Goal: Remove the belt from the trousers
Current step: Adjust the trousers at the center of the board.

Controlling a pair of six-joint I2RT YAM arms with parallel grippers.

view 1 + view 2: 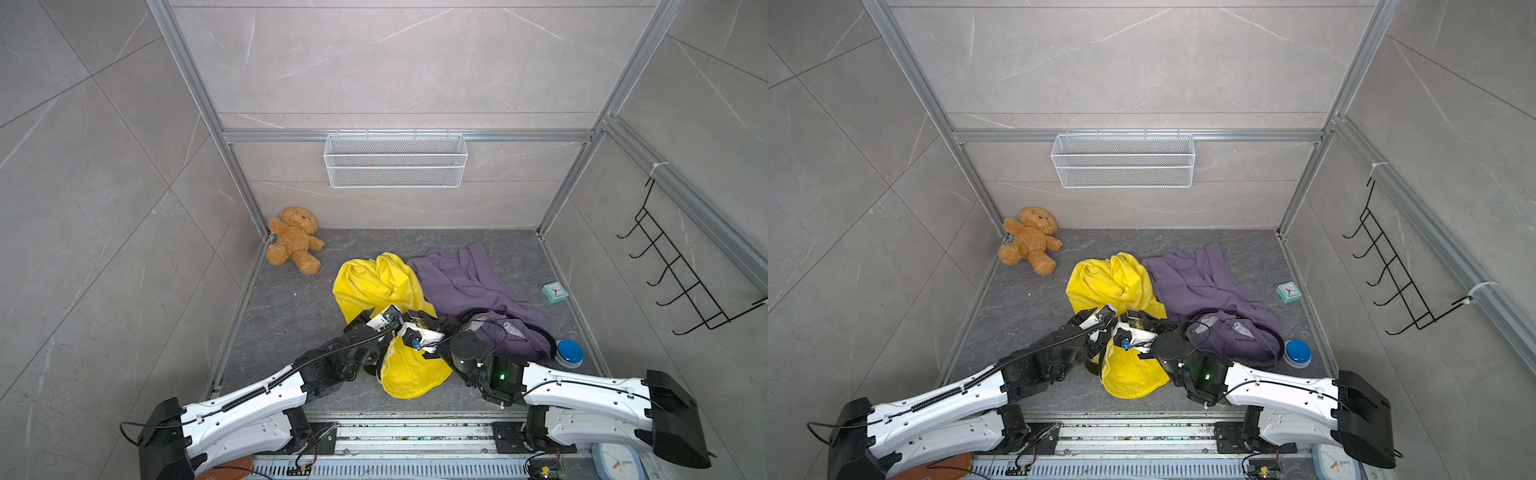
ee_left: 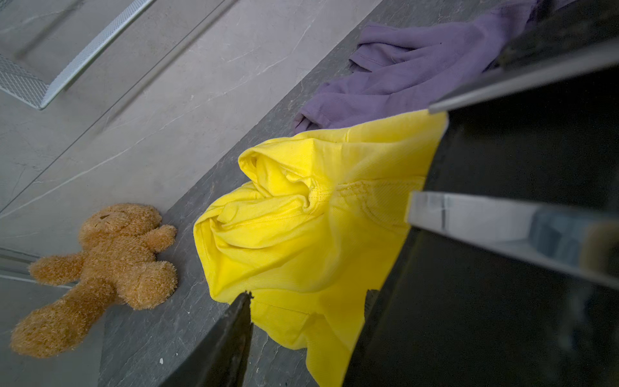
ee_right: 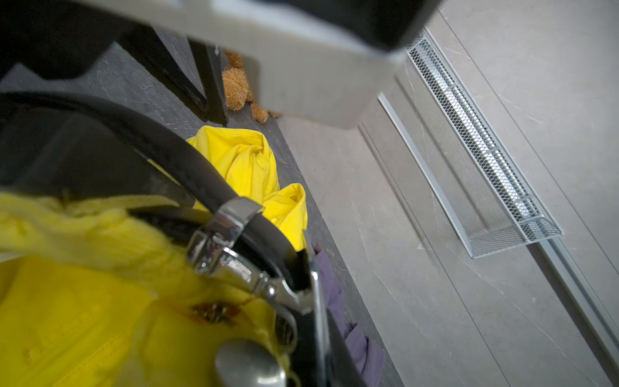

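Our right jaws pinch the belt [image 3: 181, 160] on the yellow trousers [image 1: 399, 370]; left jaws, we cannot tell. Purple clothes [image 1: 457, 286] crowd the right side; teddy [image 1: 293, 243] far left.

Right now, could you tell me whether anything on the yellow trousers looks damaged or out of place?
Yes: a brownish patch marks the yellow trousers just beside the buckle of the belt, by the metal button. It looks like a stain or frayed buttonhole; the right wrist view is too blurred to tell which.
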